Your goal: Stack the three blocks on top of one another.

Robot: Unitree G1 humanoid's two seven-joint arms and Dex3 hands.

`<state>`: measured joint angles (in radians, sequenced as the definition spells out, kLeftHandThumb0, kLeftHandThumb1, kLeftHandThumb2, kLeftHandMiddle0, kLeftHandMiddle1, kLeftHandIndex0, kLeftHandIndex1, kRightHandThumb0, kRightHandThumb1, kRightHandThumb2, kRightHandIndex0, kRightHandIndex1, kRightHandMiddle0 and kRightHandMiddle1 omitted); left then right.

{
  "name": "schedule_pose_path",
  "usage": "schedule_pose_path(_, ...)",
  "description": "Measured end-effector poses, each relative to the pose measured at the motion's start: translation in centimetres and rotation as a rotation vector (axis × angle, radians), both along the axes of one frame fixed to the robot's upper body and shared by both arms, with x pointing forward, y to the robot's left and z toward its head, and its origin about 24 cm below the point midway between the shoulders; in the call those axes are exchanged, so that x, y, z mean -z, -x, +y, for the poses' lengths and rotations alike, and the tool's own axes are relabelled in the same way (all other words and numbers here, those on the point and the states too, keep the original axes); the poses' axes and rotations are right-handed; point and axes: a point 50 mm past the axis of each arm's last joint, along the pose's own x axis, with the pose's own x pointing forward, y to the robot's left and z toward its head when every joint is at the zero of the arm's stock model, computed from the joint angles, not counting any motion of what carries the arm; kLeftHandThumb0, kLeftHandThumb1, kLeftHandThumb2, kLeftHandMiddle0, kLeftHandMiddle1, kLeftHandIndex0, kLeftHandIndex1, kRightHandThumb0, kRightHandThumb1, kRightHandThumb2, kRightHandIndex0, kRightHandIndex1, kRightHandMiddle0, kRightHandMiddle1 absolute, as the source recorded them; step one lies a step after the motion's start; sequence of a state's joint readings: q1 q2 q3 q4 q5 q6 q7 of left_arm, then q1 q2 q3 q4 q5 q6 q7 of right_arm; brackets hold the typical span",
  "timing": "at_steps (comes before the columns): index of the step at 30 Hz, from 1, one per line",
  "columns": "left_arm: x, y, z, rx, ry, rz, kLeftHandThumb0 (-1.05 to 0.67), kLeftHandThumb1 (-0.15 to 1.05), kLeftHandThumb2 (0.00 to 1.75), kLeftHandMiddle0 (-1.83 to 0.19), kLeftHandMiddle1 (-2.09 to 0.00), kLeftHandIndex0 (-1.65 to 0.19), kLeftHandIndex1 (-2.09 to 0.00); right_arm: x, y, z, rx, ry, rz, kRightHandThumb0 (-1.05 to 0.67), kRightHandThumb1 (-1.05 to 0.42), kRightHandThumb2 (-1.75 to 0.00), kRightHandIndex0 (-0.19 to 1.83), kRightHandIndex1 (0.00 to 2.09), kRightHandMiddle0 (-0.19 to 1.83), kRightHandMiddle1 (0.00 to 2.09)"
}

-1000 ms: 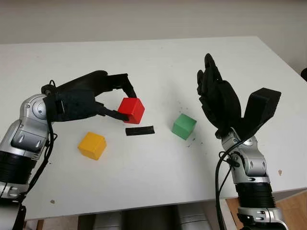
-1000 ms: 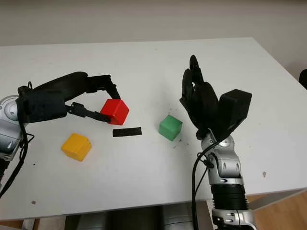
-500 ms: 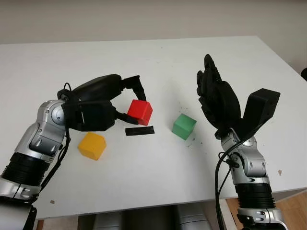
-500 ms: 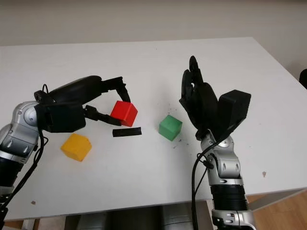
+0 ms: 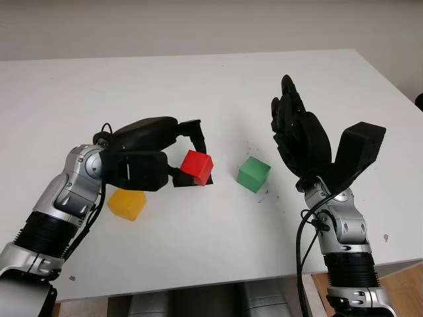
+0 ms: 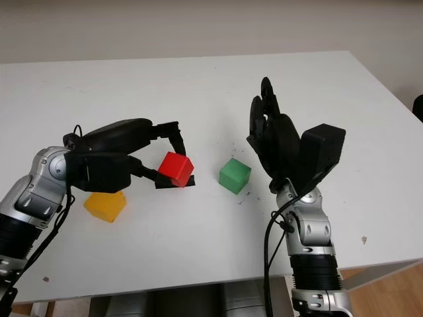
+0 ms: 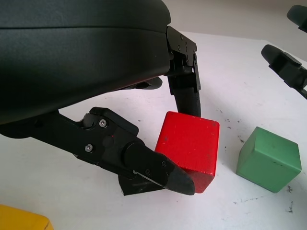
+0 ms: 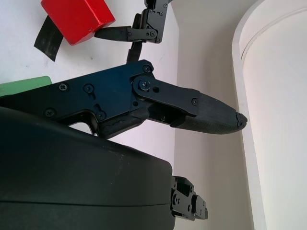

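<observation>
Yellow block [image 5: 127, 203] sits nearest me on the white table [image 5: 218, 231], partly tucked under my left forearm, untouched. Just past it my left hand [image 5: 173, 150] has the red block [image 5: 197, 167] pinched: one finger on its far side, the lower fingertip [image 7: 163, 173] pressed on the near face, per the wrist cam. Block is tilted and looks lifted off the surface, hanging right over the strip of black tape [image 6: 186, 183]. Can't say for sure how much clearance it has.

Green block [image 5: 254, 174] is a bit further over to the right, flat on the table, apart from the red one w/ a clear gap between. My right hand [image 5: 299, 135] is raised just beside the green block, on its right, open, holding nothing, parked.

Step in hand, as I read it: transport of the first block, approx. a third of the job, no stack built yet. Next move calls for lowering red onto the black tape, squaring its tilt so it sits flat, then letting go. Yellow goes on after that.
</observation>
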<state>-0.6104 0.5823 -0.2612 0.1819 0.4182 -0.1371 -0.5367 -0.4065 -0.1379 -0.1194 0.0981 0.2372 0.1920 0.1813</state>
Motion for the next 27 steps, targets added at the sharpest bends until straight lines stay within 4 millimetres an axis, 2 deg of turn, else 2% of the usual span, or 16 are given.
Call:
schedule_pose_path(16,0.5,-0.2,0.3,-0.011,-0.022,-0.001,-0.39,0.99,0.06,-0.25,-0.05,-0.18,-1.77,-0.1,0.2,0.1,-0.001,0.001,-0.009,-0.72,-1.05,-0.70,-0.19,0.00,-0.19,0.00)
schedule_pose_path(27,1.2,-0.5,0.8,-0.041,-0.037,0.017,-0.40,0.98,0.05,-0.26,-0.06,-0.22,-1.64,0.0,0.3,0.0,-0.002,0.001,-0.007,-0.72,-1.05,-0.70,-0.19,0.00,-0.19,0.00)
